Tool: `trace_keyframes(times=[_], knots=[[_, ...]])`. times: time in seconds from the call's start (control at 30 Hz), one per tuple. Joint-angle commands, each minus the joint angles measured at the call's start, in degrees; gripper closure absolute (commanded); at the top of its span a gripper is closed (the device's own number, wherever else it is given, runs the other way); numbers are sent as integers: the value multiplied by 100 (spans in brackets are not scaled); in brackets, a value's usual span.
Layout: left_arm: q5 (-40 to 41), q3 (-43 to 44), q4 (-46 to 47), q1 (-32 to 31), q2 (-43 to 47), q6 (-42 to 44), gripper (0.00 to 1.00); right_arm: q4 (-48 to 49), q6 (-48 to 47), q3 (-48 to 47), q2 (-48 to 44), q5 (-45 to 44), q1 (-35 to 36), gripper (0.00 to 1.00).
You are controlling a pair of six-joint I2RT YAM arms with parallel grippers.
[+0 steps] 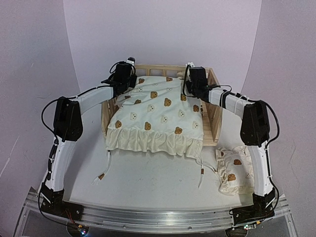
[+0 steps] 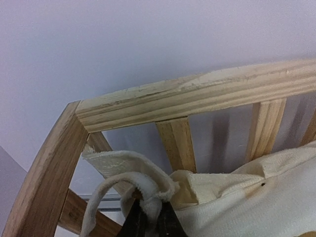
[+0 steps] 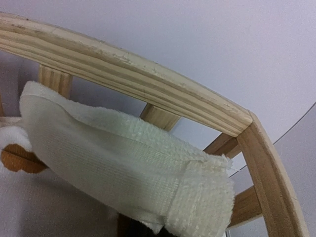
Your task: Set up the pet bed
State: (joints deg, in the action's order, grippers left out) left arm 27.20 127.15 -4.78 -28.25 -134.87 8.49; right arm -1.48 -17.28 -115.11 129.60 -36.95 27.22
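Note:
The pet bed (image 1: 215,118), a pine frame with slatted rails, stands at the back of the table. A cream bear-print cushion (image 1: 158,116) lies in it, its ruffled front edge hanging over the open side. My left gripper (image 1: 129,83) is at the back left corner. In the left wrist view it (image 2: 150,211) is shut on a cushion tie (image 2: 123,173) just below the rail (image 2: 197,94). My right gripper (image 1: 189,90) is at the back right corner. There a wide fleecy strap (image 3: 113,168) drapes over its mostly hidden jaws (image 3: 143,228), under the rail (image 3: 123,69).
A small matching bear-print pillow (image 1: 233,170) lies on the table at the front right, beside the right arm. Loose cushion ties (image 1: 106,168) trail over the table in front of the bed. A pale curved backdrop closes off the back.

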Motion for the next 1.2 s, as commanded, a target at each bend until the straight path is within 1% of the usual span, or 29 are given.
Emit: trace_keyframes(times=[0.0, 0.03, 0.07, 0.13, 0.17, 0.2, 0.23, 0.3, 0.37, 0.43, 0.5, 0.57, 0.63, 0.7, 0.8, 0.87, 0.9, 0.93, 0.97, 1.0, 1.03, 1.1, 1.13, 1.17], knots=[[114, 821, -171, 91, -253, 192, 78, -229, -397, -1038, 499, -213, -195, 72], [59, 996, -392, 92, -239, 162, 72, -457, -490, -1319, 618, -211, -195, 63], [-138, 1132, -599, 92, -147, 91, 63, -864, -544, -1625, 726, -222, -196, 55], [-582, 1075, -896, 79, 300, -95, 46, -1590, -549, -2165, 739, -208, -181, 23], [-886, 883, -983, 75, 587, -211, 36, -1929, -493, -2346, 635, -278, -163, 12], [-1191, 656, -1050, 74, 948, -363, 27, -2239, -376, -2339, 455, -258, -132, 3], [-1503, 425, -1121, 74, 1298, -518, 20, -2567, -217, -2264, 206, -64, -115, 2], [-2188, 19, -1315, 74, 1882, -875, 12, -3097, 274, -1966, -312, 219, -58, 2], [-3044, -321, -1459, 74, 2357, -1252, 6, -3536, 870, -1500, -884, 994, -27, 2], [-3776, -615, -1635, 81, 2757, -1556, 4, -3886, 1383, -1044, -1408, 1924, -16, 2], [-4459, -1000, -1673, 81, 3011, -1941, 3, -3999, 1841, -515, -1874, 2787, 37, 2], [-5112, -1428, -1671, 74, 3222, -2214, 3, -4001, 2091, -30, -2279, 3405, 236, 2], [-5235, -1921, -1656, -9, 3463, -2365, 4, -4016, 2127, 423, -2522, 3496, 590, 2], [-5095, -2457, -1635, -178, 3695, -2323, 4, -4028, 2269, 750, -2690, 3592, 915, 2], [-4743, -3020, -1572, -550, 3953, -2134, 4, -3869, 2525, 1219, -2799, 3981, 1110, 12], [-4496, -3316, -1502, -811, 3984, -2071, 6, -3653, 2654, 1416, -2700, 4125, 1215, 20], [-4360, -3451, -1443, -897, 3955, -2083, 8, -3620, 2676, 1431, -2585, 4194, 1256, 26], [-4235, -3561, -1390, -954, 3894, -2092, 14, -3611, 2666, 1415, -2453, 4230, 1283, 30], [-4093, -3641, -1344, -992, 3827, -2138, 22, -3568, 2628, 1435, -2327, 4218, 1291, 32], [-3990, -3751, -1254, -1005, 3772, -2220, 28, -3513, 2586, 1494, -2188, 4049, 1288, 35], [-3932, -3917, -1063, -1007, 3747, -2287, 31, -3498, 2515, 1554, -2063, 3603, 1289, 39], [-3895, -4231, -803, -1007, 3714, -2417, 32, -3509, 2339, 1814, -1813, 2130, 1282, 47], [-3896, -4306, -753, -1007, 3688, -2470, 31, -3511, 2227, 1943, -1671, 1331, 1265, 47], [-3910, -4357, -737, -1007, 3653, -2506, 30, -3509, 2111, 2016, -1509, 762, 1243, 46]])
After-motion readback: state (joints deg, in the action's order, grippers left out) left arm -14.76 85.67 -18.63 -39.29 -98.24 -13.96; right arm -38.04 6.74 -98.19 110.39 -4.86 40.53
